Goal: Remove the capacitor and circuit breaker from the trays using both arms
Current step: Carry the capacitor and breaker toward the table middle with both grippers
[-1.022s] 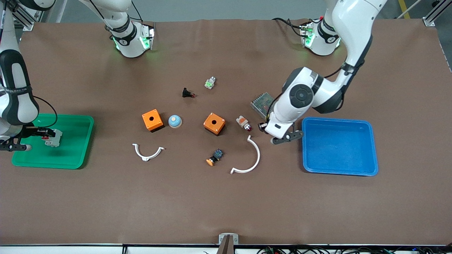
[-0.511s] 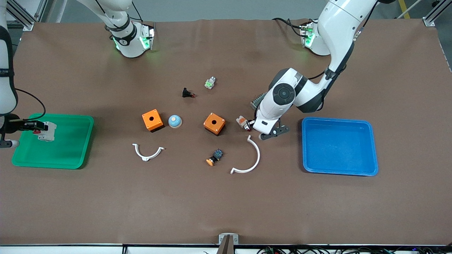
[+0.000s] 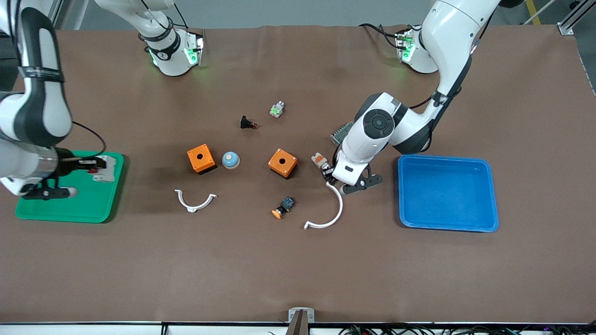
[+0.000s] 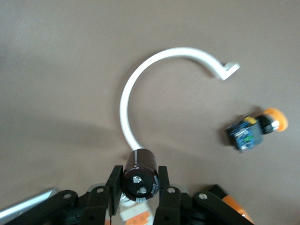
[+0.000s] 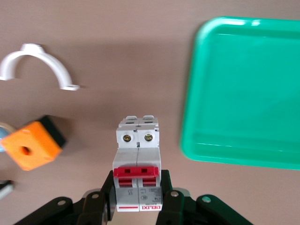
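My left gripper (image 3: 328,177) is shut on the capacitor (image 4: 139,173), a small black cylinder. It holds it well above the table, over one end of the large white curved clamp (image 3: 331,211) and beside the white-and-orange indicator lamp (image 3: 319,160). My right gripper (image 3: 100,164) is shut on the breaker (image 3: 105,169), a light-grey block with red levers. It hangs over the green tray's (image 3: 65,211) edge toward the table's middle. The breaker also shows in the right wrist view (image 5: 138,164), with the green tray (image 5: 243,93) beside it.
The blue tray (image 3: 447,223) lies toward the left arm's end. Two orange boxes (image 3: 201,158) (image 3: 282,163), a blue dome (image 3: 230,159), a black push-button (image 3: 248,123), an orange-capped button (image 3: 283,208), a small white clamp (image 3: 195,200) and a mesh-covered box (image 3: 342,132) lie mid-table.
The left gripper moved with the capacitor from beside the blue tray to the large clamp's end. The right gripper carried the breaker from over the green tray to its edge toward the table's middle.
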You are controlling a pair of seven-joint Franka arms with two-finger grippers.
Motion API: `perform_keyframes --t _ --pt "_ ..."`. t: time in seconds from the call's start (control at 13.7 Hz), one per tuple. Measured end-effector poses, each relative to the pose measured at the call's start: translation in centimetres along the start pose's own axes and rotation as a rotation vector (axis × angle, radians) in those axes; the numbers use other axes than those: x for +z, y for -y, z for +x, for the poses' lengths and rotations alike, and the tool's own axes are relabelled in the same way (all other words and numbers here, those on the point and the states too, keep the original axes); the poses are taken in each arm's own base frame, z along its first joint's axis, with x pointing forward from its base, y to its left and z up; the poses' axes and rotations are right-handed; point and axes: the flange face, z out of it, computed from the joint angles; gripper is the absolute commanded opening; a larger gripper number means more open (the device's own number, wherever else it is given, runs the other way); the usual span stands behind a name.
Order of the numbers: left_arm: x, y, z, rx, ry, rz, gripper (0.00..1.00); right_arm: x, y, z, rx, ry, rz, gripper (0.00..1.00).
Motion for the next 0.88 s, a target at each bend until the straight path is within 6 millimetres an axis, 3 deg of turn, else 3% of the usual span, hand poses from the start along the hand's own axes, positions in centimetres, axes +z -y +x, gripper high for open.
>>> perform_keyframes --t 0.29,0.58,0.66,0.73,0.88 --pt "3.6 -3.0 1.0 0.058 -0.023 -0.009 0.01 0.6 8.2 0.6 0.072 -0.013 0.042 0.19" --pt "7.5 -4.0 1.1 0.091 -0.054 0.014 0.08 2.4 14.4 1.3 0.103 -0.090 0.052 0.19" --pt "8.4 -4.0 0.9 0.100 -0.066 0.023 0.49 3.3 15.9 1.5 0.116 -0.114 0.049 0.19" --pt "9.0 -4.1 0.8 0.108 -0.079 0.029 0.99 4.2 17.5 1.8 0.132 -0.130 0.052 0.19" --pt "8.8 -4.3 0.8 0.114 -0.093 0.031 1.00 6.3 20.6 2.3 0.165 -0.142 0.076 0.19"
